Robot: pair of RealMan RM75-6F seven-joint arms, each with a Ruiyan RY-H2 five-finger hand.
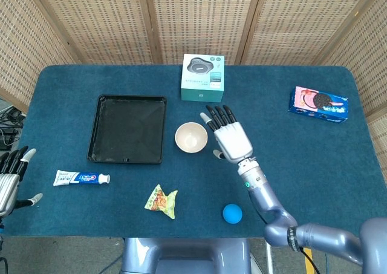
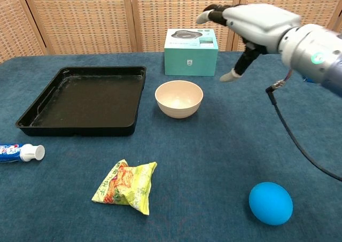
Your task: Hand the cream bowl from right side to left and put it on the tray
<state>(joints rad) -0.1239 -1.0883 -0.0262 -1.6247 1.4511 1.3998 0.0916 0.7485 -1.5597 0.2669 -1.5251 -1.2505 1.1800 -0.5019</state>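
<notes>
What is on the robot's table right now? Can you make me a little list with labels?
bowl: cream bowl upright on the table, right of the tray, not held
tray: black tray, nothing in it
right hand: right hand raised above the table, fingers spread, holding nothing
left hand: left hand at the table's left edge, fingers apart, holding nothing
behind bowl: teal box
near edge: snack packet, blue ball, toothpaste tube
far right: cookie box
</notes>
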